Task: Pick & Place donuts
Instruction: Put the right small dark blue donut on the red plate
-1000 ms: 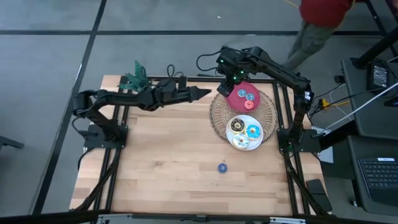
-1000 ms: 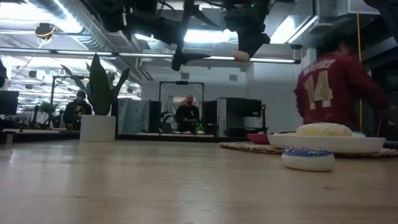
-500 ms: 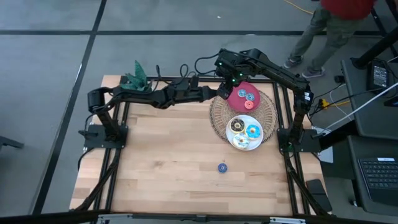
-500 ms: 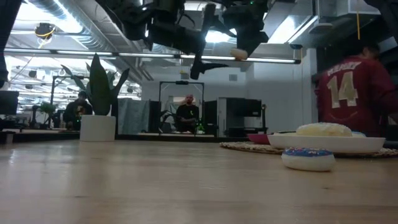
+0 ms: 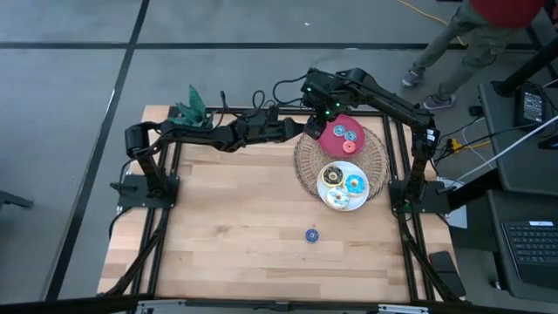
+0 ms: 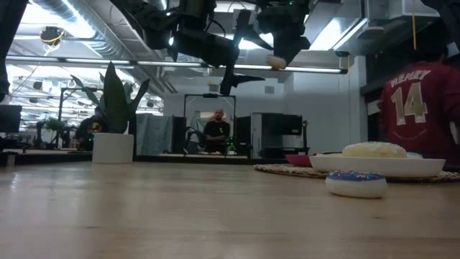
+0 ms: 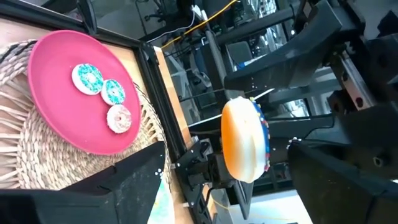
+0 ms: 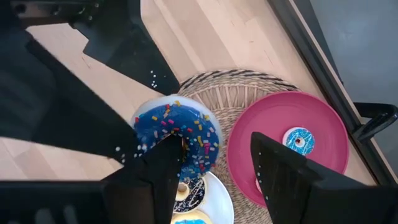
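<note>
Right tool hangs high over the far side of the bench, clenched on the big blue-iced donut. The left tool is level with it, fingers spread wide either side of the ring, not touching. A mid-air handover, by the look of it. Next the left must close squarely on the rim before the right lets go. One small blue donut waits alone on the boards.
</note>
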